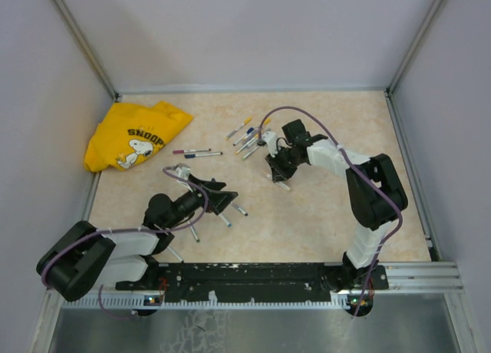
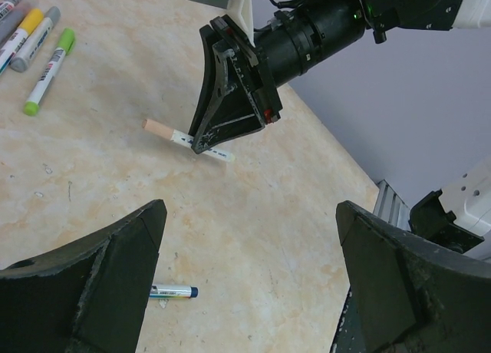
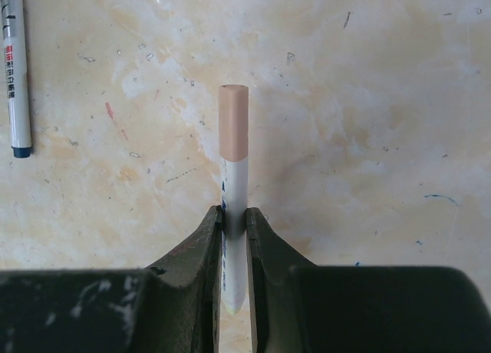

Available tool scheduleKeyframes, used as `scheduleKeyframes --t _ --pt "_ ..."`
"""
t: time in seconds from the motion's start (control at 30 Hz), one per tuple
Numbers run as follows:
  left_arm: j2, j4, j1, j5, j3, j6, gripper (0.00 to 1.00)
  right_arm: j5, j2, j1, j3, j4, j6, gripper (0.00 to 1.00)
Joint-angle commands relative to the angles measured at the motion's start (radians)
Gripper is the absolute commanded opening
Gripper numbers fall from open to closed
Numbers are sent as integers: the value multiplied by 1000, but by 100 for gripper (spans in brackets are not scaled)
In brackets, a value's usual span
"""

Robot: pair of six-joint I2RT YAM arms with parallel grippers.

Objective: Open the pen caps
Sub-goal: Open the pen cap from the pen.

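My right gripper (image 3: 234, 215) is shut on the white barrel of a pen, gripping it at mid-length. The pen's peach cap (image 3: 233, 123) sticks out beyond the fingertips, still seated on the barrel. The left wrist view shows this same gripper (image 2: 209, 144) from the front, with the peach cap (image 2: 156, 127) low over the table. My left gripper (image 2: 249, 211) stands open and holds nothing, a short way to the left of the held pen. Seen from above, the left gripper (image 1: 221, 193) sits near centre and the right gripper (image 1: 278, 173) is just to the right of it.
A cluster of capped pens (image 1: 249, 136) lies behind the right gripper, with green and yellow caps (image 2: 65, 40). Two more pens (image 1: 196, 152) lie to the left. A blue-capped pen (image 2: 175, 291) rests beside my left finger. A yellow shirt (image 1: 134, 134) fills the far left corner.
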Motion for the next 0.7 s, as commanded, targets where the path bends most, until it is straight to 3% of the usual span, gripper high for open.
scheduleKeyframes --t 0.0,0.67 --pt "12 56 -7 -5 14 -10 97 -27 -60 12 -2 38 8 0" --pt "87 100 -15 -11 35 -50 96 -46 -74 12 -10 51 13 0"
